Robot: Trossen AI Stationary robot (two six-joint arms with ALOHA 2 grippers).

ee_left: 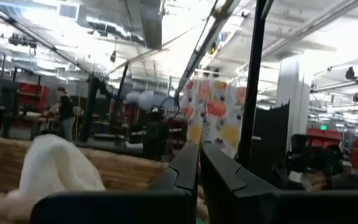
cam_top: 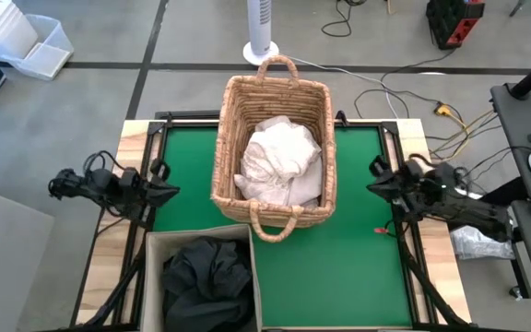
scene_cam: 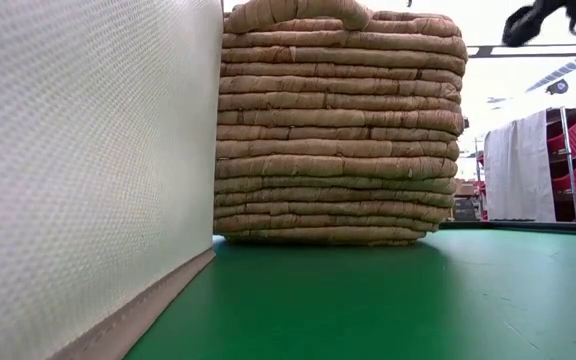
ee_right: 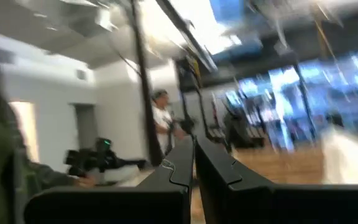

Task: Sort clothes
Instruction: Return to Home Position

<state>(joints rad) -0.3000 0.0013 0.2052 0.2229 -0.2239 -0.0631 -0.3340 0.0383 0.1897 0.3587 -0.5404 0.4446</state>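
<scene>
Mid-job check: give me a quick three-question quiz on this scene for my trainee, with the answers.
1. True or false: the white clothes lie in the wicker basket.
2. The dark clothes are: A) in the wicker basket, B) in the beige fabric bin, C) in a gripper.
3. What do the left gripper and the right gripper hold?
Key: 1 true; 2 B; 3 nothing, both are shut and empty, one at each side of the table.
</scene>
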